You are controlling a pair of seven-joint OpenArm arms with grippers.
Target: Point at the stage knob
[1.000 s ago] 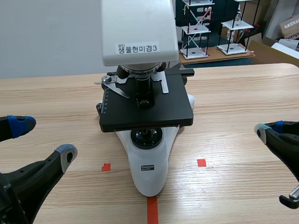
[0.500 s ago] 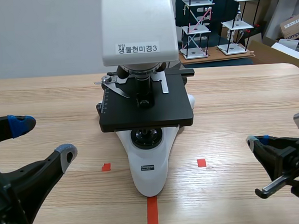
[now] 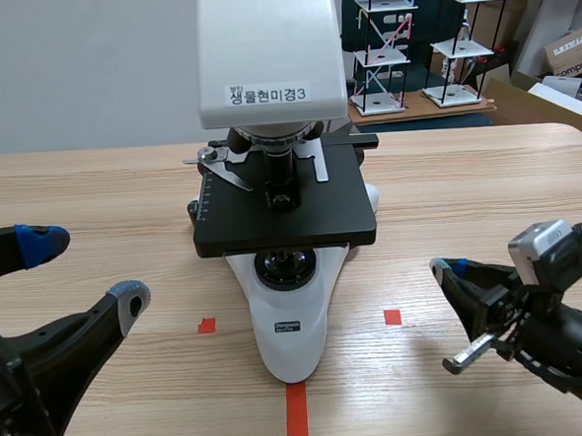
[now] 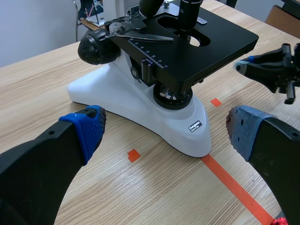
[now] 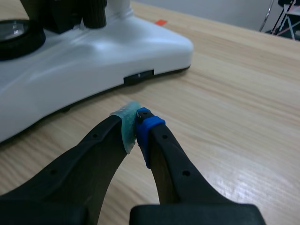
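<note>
One shift only: right tool (image 3: 440, 266), pinched closed on nothing, now further in across the surface (image 3: 486, 176), at 4 o'clock of the microscope (image 3: 292, 322). Left tool (image 3: 85, 267) gaping, empty, same spot at 8 o'clock. Stage knob (image 5: 96, 13) hanging under the stage, 11 o'clock ahead of right tool; approach seemingly underway, well short yet.

A wooden table (image 3: 486, 176) is stretching away toward a pale wall (image 3: 84, 63). Beyond its far edge a tiered rack (image 3: 385, 56) and a second rack (image 3: 463, 46) — white shelves on black rods — are standing side by side on a wooden board (image 3: 442, 108), with a cardboard box (image 3: 569, 51) sitting near them.
</note>
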